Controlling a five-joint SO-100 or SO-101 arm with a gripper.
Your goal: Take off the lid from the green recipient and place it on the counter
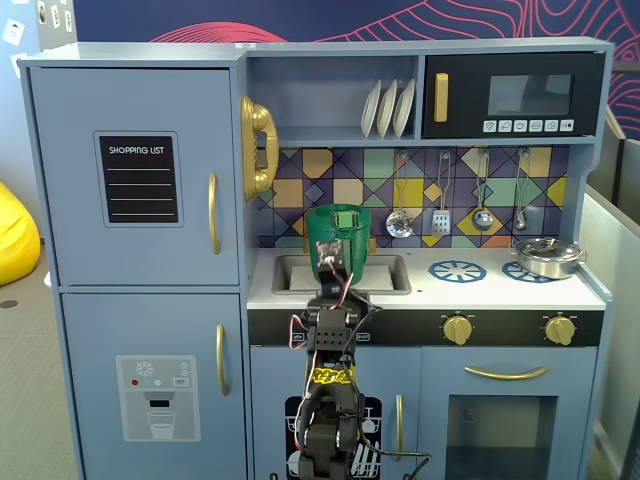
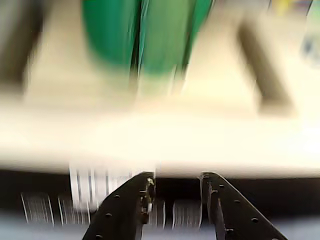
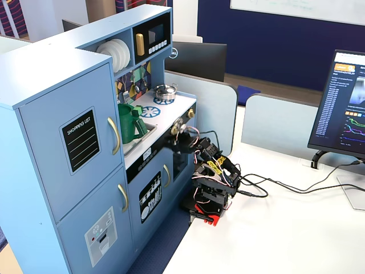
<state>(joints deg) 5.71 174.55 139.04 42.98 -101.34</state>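
The green recipient (image 1: 340, 238) stands upright in the middle of the sink. It also shows in the other fixed view (image 3: 129, 123) and as a green blur at the top of the wrist view (image 2: 145, 35). The lid (image 1: 345, 213) sits on top of it, with its lighter strap showing. My gripper (image 2: 176, 182) is open and empty. It is in front of the counter's front edge and apart from the recipient. In a fixed view it is a dark blur (image 3: 174, 142). The wrist view is motion-blurred.
A silver pan (image 1: 547, 256) sits on the right burner ring. The recessed sink (image 1: 385, 272) lies around the recipient. Gold knobs (image 1: 457, 328) line the black front panel. Utensils (image 1: 441, 215) hang on the back wall. A monitor (image 3: 348, 108) stands on the white desk.
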